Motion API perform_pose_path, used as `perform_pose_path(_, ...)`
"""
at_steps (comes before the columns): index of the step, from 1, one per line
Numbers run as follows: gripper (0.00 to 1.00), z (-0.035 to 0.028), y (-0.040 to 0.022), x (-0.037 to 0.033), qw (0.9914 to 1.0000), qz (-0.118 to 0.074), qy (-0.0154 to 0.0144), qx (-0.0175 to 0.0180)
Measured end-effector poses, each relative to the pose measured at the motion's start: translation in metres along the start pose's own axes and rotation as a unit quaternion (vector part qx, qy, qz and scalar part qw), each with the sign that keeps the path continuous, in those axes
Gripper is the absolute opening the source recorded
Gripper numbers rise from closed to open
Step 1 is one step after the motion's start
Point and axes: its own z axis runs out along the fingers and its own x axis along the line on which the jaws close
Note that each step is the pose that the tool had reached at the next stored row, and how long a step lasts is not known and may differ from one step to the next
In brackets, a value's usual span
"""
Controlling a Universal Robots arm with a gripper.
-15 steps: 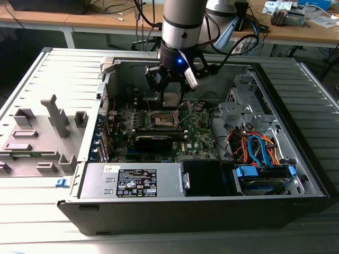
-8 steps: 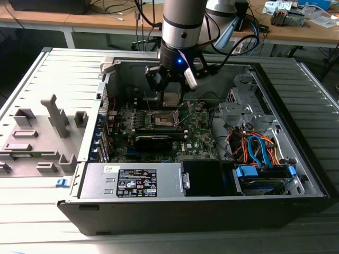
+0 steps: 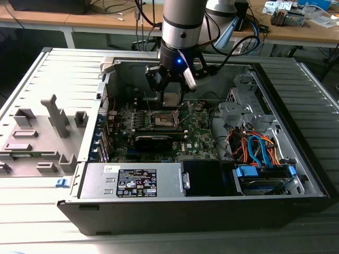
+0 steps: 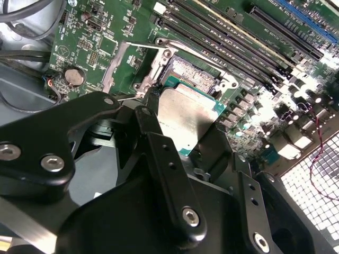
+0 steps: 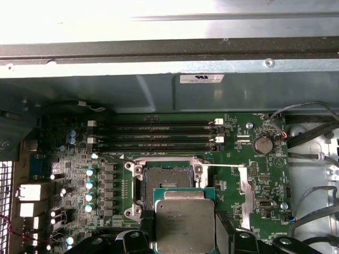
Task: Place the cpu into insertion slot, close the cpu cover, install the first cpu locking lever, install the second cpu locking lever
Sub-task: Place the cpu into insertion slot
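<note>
Black pincer (image 3: 172,94) on the arm is inside the open dark-grey computer case (image 3: 296,106), pinching the small square cpu with the silvery-grey metal top (image 3: 172,99) by two opposite edges. In both wrist views the chip (image 4: 185,115) (image 5: 184,225) sits between the black fingers (image 5: 225,233), metal top facing the cameras.

Square insertion slot with dark centre and silver metal rim (image 3: 163,119) is on the green circuit board (image 3: 204,135), just below the chip in the exterior view. Chip is clear of it, not seated. In the first wrist view the slot (image 5: 167,177) has its dark centre exposed, and the chip overlaps its near edge. Second wrist view gives the same: slot (image 4: 193,71) just beyond the chip.

The cpu cover stands open.

Four long black memory connectors (image 5: 159,135) run beside the slot, round silver coin cell (image 5: 260,144) near their end. Case lies flat on the grey ribbed bench (image 3: 32,206).
</note>
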Motion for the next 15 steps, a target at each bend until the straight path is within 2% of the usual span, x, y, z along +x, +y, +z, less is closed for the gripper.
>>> perform_pose_path(15,0.55,0.0001,0.0000,0.0000,0.99975,0.022,-0.0019,0.0007)
